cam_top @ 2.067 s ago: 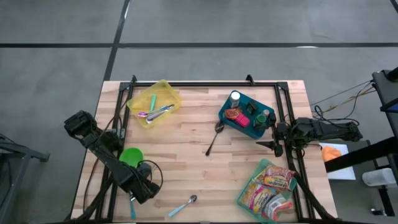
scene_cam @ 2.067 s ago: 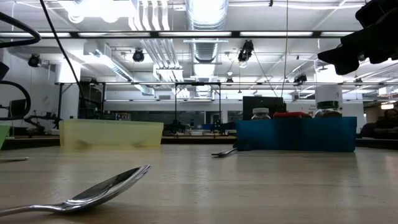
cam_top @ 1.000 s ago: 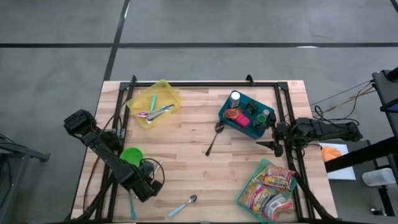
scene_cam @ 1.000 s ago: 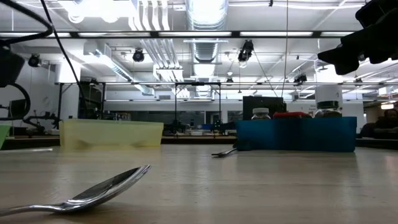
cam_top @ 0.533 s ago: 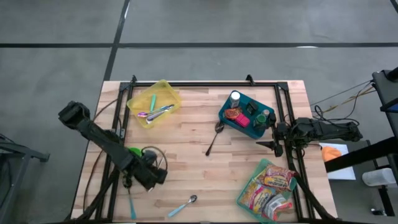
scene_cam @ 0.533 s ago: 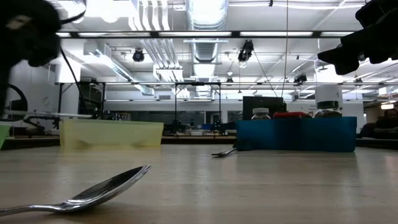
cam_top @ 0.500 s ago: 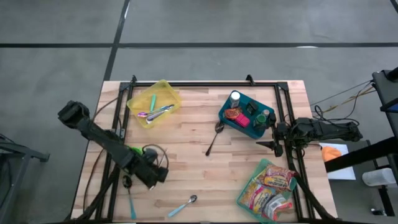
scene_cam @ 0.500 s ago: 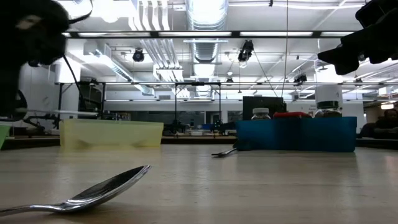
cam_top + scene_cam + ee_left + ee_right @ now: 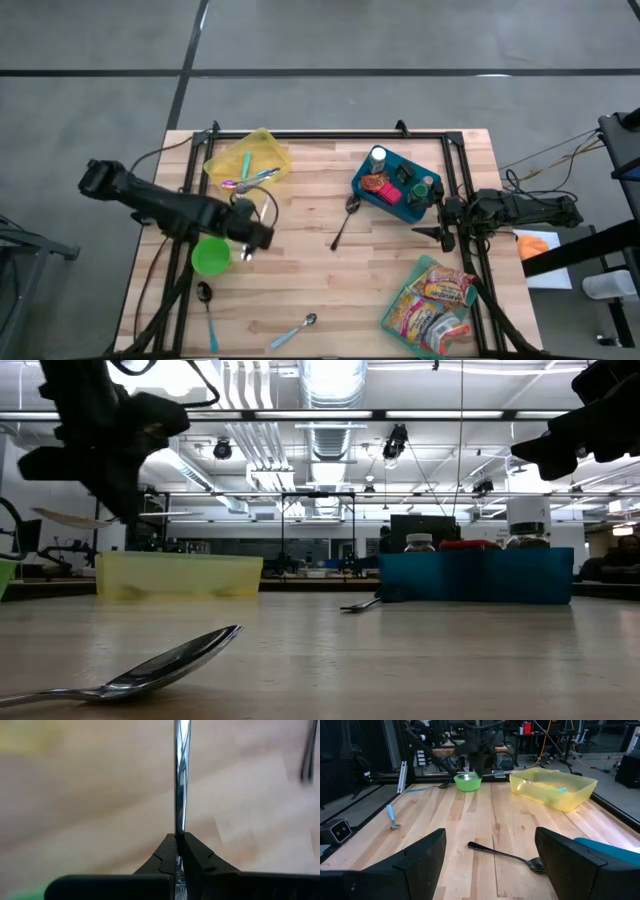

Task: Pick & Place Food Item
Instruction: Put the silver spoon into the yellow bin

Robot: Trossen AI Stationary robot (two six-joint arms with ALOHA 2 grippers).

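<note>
Just beside the green bowl [image 9: 210, 257], above the desk [image 9: 320, 290], the left pincer [image 9: 247, 252] is clamped on a metal spoon [image 9: 180, 780]. Beside the blue bin [image 9: 396, 186], the right pincer [image 9: 428, 232] waits, spread wide and empty.

Left claw [image 9: 247, 243] with spoon [image 9: 180, 780], now over the table's left side.

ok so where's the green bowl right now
In the high view the green bowl sits on the table's left side, just below the left gripper, with the yellow bin farther up and a teal-handled spoon below it.
</note>
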